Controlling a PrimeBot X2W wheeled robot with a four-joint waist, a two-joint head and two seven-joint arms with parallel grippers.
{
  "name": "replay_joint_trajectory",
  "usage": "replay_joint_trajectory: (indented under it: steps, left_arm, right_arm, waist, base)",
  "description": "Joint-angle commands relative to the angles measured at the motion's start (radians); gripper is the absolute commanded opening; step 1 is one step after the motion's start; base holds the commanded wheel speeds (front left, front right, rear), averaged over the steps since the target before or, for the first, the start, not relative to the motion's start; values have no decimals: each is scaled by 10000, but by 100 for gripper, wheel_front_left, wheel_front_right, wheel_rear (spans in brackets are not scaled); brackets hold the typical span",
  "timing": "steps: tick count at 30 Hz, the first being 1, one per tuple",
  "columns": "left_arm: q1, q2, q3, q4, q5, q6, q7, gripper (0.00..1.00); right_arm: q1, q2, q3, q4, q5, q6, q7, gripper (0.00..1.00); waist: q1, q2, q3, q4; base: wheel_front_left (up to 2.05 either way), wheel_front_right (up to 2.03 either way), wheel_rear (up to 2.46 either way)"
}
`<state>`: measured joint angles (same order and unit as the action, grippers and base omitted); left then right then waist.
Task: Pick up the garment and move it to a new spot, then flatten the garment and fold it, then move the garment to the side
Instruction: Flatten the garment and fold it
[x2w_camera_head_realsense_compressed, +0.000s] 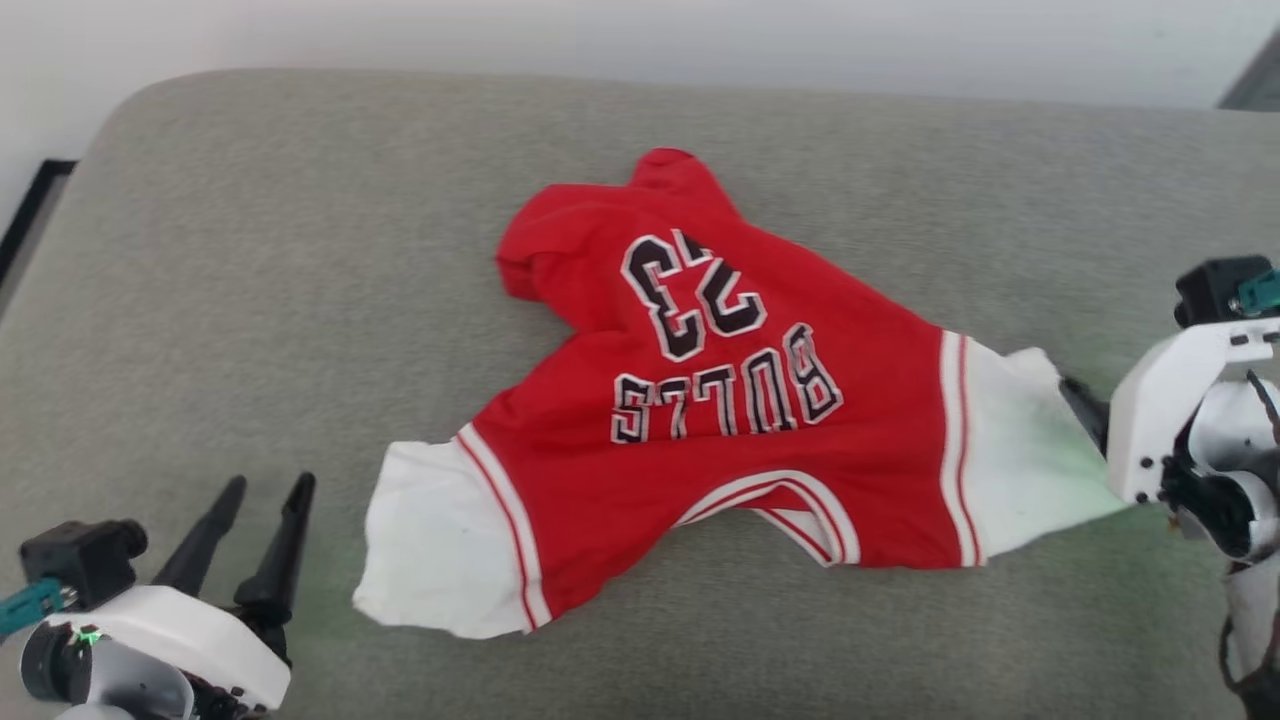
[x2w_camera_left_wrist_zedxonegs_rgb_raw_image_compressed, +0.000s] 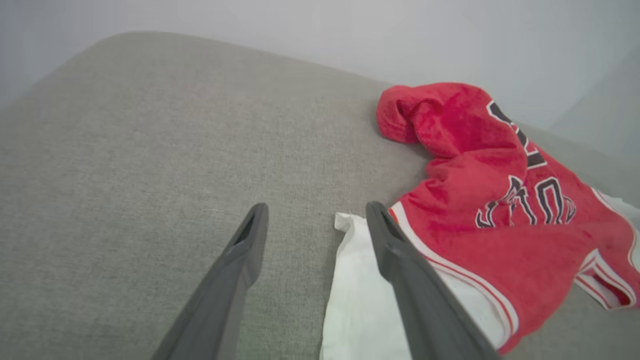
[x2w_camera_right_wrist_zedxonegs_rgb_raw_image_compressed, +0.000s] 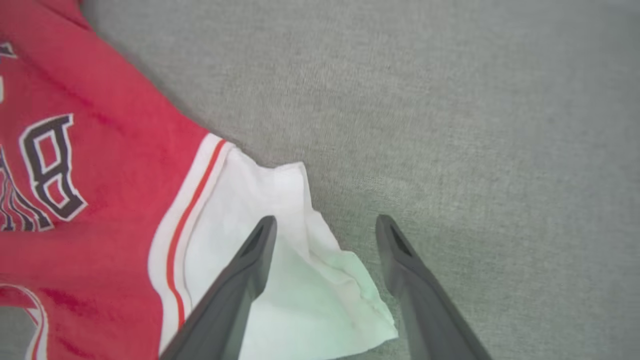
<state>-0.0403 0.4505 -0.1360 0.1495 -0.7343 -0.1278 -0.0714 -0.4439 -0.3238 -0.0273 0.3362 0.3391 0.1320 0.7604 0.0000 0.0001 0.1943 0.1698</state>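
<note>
The garment (x2w_camera_head_realsense_compressed: 720, 400) is a red jersey with white sleeves and black "BULLS 23" lettering. It lies spread on the grey cushioned surface (x2w_camera_head_realsense_compressed: 300, 250), its lower part bunched at the far end. My left gripper (x2w_camera_head_realsense_compressed: 268, 485) is open near the front left. In the left wrist view the left gripper (x2w_camera_left_wrist_zedxonegs_rgb_raw_image_compressed: 316, 207) hovers at the edge of one white sleeve (x2w_camera_left_wrist_zedxonegs_rgb_raw_image_compressed: 360, 300) of the garment (x2w_camera_left_wrist_zedxonegs_rgb_raw_image_compressed: 500, 200), holding nothing. My right gripper (x2w_camera_head_realsense_compressed: 1085, 410) is at the other sleeve. In the right wrist view the right gripper (x2w_camera_right_wrist_zedxonegs_rgb_raw_image_compressed: 325, 220) is open, with that sleeve's tip (x2w_camera_right_wrist_zedxonegs_rgb_raw_image_compressed: 325, 300) lying loose between the fingers.
The cushion's rounded far edge (x2w_camera_head_realsense_compressed: 640, 85) meets a pale wall. A dark strip (x2w_camera_head_realsense_compressed: 30, 210) runs along the far left, off the cushion. Bare grey fabric (x2w_camera_head_realsense_compressed: 1050, 200) stretches around the garment on all sides.
</note>
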Motion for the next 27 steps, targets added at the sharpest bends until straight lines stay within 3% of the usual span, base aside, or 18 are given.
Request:
replay_joint_trajectory:
  steps: [1, 8, 16, 19, 27]
  left_arm:
    - [-121, 170, -87, 129, -97, 6, 449, 100]
    - [-151, 529, -398, 510, -636, 403, 2561, 100]
    - [-321, 936, -586, 976, -1325, 1395, 5253, 100]
    - [-349, 1164, -704, 1128, -1264, 1841, 6021, 100]
    - [-670, 956, -1079, 1257, -1744, 2194, 7440, 100]
  right_arm:
    - [135, 159, 61, -429, -106, -23, -392, 100]
    - [545, 893, -163, -2041, -477, -21, -2093, 100]
    - [1242, 1901, -558, -3536, -1017, -17, -4048, 100]
    - [1577, 2195, -585, -3833, -1062, -17, -4308, 100]
    - [2363, 2511, -356, -4380, -797, -17, -4176, 100]
  waist:
    - [0, -1, -67, -358]
    - [0, -1, -45, -1162]
    - [0, -1, 95, -1788]
    - [0, -1, 156, -1928]
    - [0, -1, 308, -2124]
  base:
    - [0, 0, 0]
    - [0, 0, 0]
    - [0, 0, 0]
    - [0, 0, 0]
    - [0, 0, 0]
